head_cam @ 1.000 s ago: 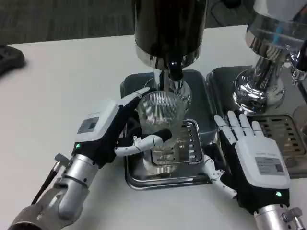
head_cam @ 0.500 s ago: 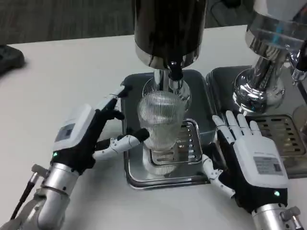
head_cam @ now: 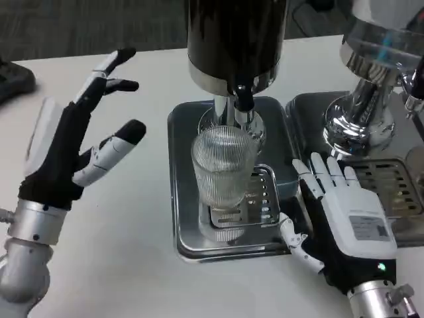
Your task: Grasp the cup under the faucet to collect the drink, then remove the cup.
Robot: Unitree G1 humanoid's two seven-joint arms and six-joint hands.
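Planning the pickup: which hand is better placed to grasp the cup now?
Probably the right hand: it rests open at the tray's right edge, close to the cup. The left hand is open, well off to the left.

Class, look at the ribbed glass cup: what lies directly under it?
The cup stands on a slotted metal grate set in the steel drip tray. Whatever lies below the grate is hidden.

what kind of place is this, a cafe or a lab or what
Probably an office or lab demo setup, not a working cafe: a dark drink dispenser over a steel drip tray holding a ribbed clear cup, a second chrome dispenser beside it, all on a plain white table over carpet.
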